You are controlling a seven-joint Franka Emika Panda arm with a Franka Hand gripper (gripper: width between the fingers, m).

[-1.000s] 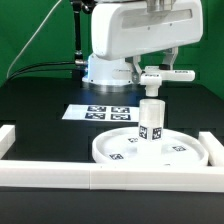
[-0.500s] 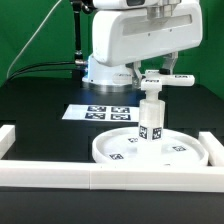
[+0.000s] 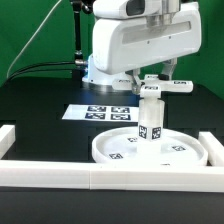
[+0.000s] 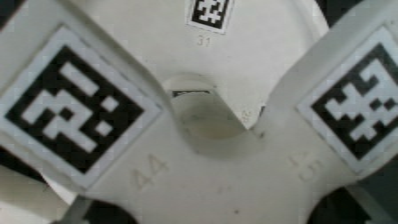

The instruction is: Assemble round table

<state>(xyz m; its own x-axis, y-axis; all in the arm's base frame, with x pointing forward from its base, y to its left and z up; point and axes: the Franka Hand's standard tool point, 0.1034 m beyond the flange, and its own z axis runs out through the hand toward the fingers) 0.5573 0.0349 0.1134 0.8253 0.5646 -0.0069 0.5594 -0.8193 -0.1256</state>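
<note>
The large white rimmed disc lies flat on the black table. The short cylinder leg stands upright on its middle, tags on its side. My gripper is shut on the white cross-shaped piece and holds it level right over the leg's top; I cannot tell whether they touch. In the wrist view the cross-shaped piece fills the picture, with tags on its arms. My fingertips show at the bottom edge there.
The marker board lies behind the disc on the exterior view's left. Long white border rails run along the front and the left side. The robot's base stands at the back.
My gripper has come down with the cross-shaped piece, closer to the leg's top. The disc and the leg have not moved.
</note>
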